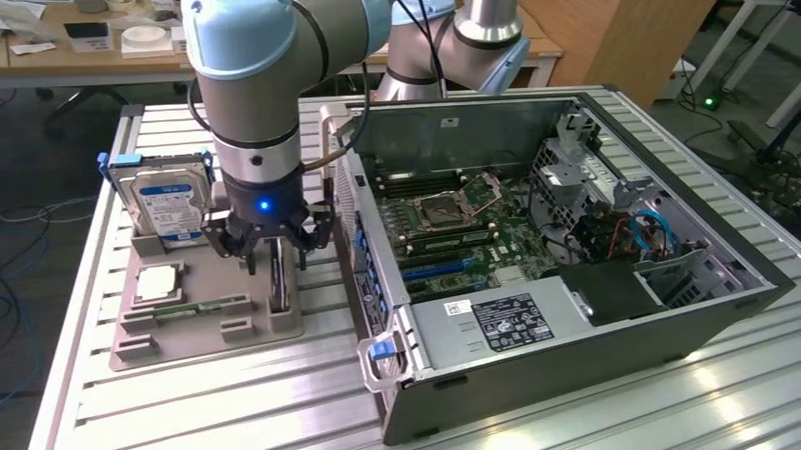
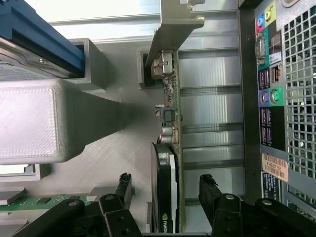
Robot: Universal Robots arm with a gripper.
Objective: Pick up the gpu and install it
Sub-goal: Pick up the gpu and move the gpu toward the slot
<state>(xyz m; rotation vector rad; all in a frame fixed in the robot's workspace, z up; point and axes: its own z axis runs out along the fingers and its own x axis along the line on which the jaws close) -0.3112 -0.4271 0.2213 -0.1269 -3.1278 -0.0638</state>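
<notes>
1. The arm [image 1: 257,94] reaches down over a grey tray [image 1: 206,342] that lies on the slatted metal surface [image 1: 188,408], at the exterior view's left.
2. The tool [image 1: 278,258] is open. Its two black fingers [image 2: 123,190] stand on either side of the graphics card [image 2: 170,168], with a gap showing on both sides, so nothing is gripped.
3. The graphics card [image 1: 278,286] stands on its long edge in a slot of the tray, on the side of the tray nearest the computer case [image 1: 564,281].
4. In the wrist view the card's black cooler [image 2: 162,197] faces one finger and its green board faces the other. Its silver end bracket [image 2: 173,24] is at the end far from the tool.
5. A hard drive [image 1: 169,206] with a blue and white label stands upright at the back of the tray, to the exterior view's left of the tool.
6. A square processor chip [image 1: 160,281] lies flat on the tray, and a narrow memory stick [image 1: 201,307] lies just in front of it.
7. The computer case lies on its side with its panel off, so the mainboard [image 1: 457,220] shows inside. Its rear ports [image 2: 269,98] face the tray.
</notes>
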